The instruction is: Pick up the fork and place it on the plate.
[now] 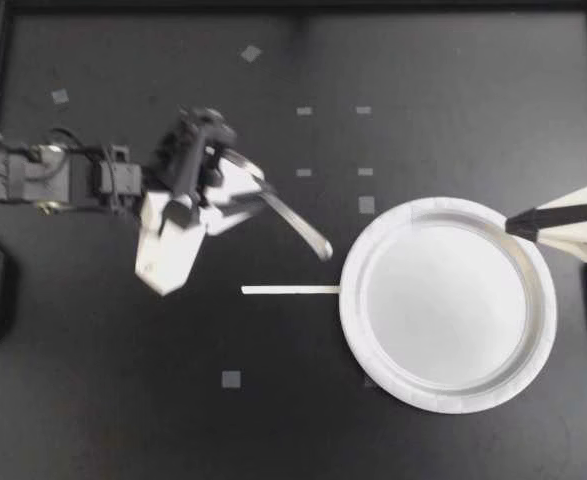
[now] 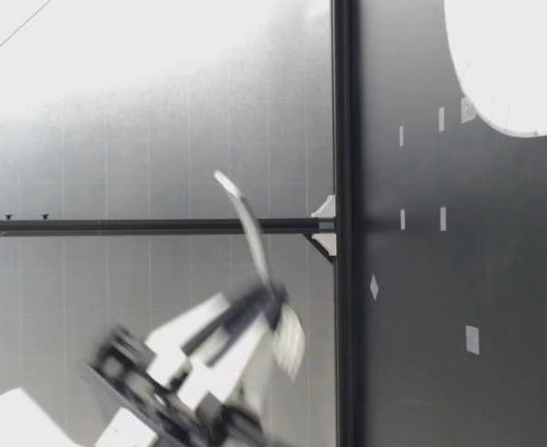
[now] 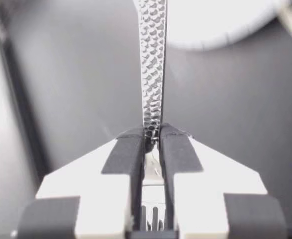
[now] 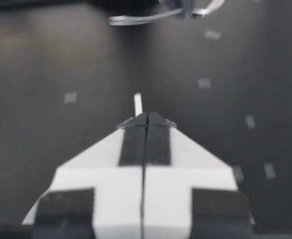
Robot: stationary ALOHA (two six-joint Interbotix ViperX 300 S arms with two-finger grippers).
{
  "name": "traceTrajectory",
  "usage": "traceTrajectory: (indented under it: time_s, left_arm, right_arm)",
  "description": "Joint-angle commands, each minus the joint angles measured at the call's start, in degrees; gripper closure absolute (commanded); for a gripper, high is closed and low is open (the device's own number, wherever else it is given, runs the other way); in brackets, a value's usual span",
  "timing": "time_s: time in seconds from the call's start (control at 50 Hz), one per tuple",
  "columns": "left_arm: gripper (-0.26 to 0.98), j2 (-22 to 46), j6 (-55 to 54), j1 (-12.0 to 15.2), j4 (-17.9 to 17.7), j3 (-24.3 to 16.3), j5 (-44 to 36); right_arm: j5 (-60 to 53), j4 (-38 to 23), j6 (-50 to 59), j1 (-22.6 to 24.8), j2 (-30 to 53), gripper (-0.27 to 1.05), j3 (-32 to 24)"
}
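Left gripper [image 1: 245, 195] aloft over the tabletop, fingers clamped on the fork [image 1: 298, 225] near its tined end, long handle jutting straight ahead toward the plate [image 1: 443, 300] (tip just short of the near rim, seen from above). Right gripper [image 1: 514, 225] high above the plate's far rim, fingers pressed together, empty.
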Motion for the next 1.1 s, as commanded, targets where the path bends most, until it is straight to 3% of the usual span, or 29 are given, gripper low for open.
traceTrajectory:
  time_s: [0.0,0.08,0.24,0.38,0.76,1.08]
  left_arm:
    - [0.71,0.3,9.8,-0.5,3.2,-2.0,-13.6]
    - [0.71,0.5,14.3,-0.5,1.1,-1.9,-21.1]
    - [0.71,2.1,17.7,-0.5,-9.1,-1.1,-35.3]
    - [0.71,6.0,17.0,-0.5,-15.7,-1.8,-41.4]
    - [0.71,14.2,18.5,-0.5,-15.5,-10.2,-43.2]
    - [0.71,13.5,18.5,-0.5,-15.2,-10.1,-42.7]
  right_arm:
    - [-6.9,-1.6,-3.8,-0.2,4.4,0.77,-1.4]
    - [-10.0,-2.8,-7.5,-0.2,6.5,0.69,-2.2]
    - [-14.6,-3.3,-16.3,-0.2,11.2,0.39,-4.7]
    - [-19.1,-5.1,-24.3,-0.1,14.0,0.19,-7.1]
    - [-28.9,-7.6,-40.6,-0.2,23.2,0.18,-11.3]
    - [-35.7,-7.6,-41.0,-0.2,23.0,0.18,-9.5]
